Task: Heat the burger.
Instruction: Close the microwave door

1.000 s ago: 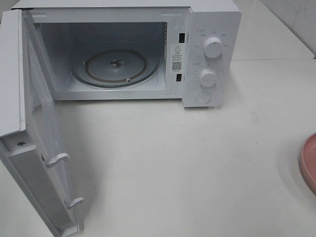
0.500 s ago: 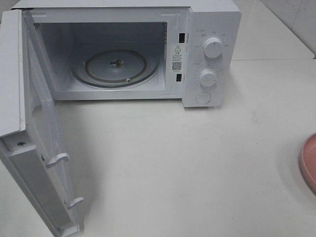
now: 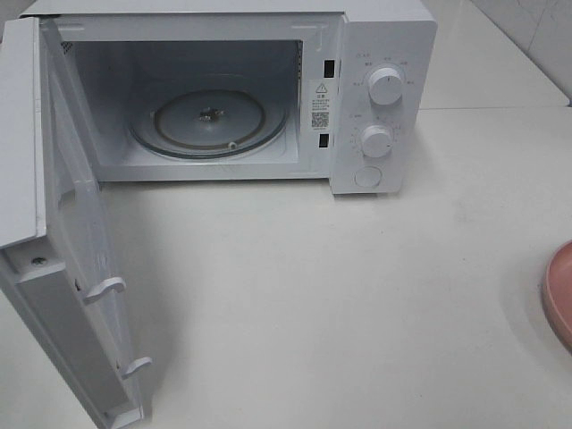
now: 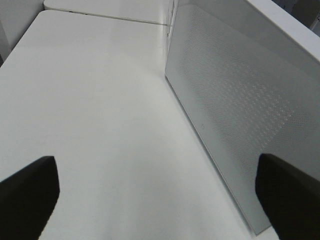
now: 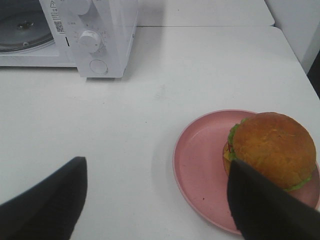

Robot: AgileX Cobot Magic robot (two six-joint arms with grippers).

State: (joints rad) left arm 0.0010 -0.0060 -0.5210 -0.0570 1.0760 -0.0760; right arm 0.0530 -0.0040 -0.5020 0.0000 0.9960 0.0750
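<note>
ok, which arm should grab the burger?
Right. Its open pincer hangs by the burger on the pink plate. The left pincer is over by the microwave door.

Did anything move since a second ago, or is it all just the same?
Nothing visibly changed. The microwave has its door swung wide open as before, the glass turntable inside is bare, and the edge of the pink plate sits in the same spot at the table's right side. No arm has come into the high view.
</note>
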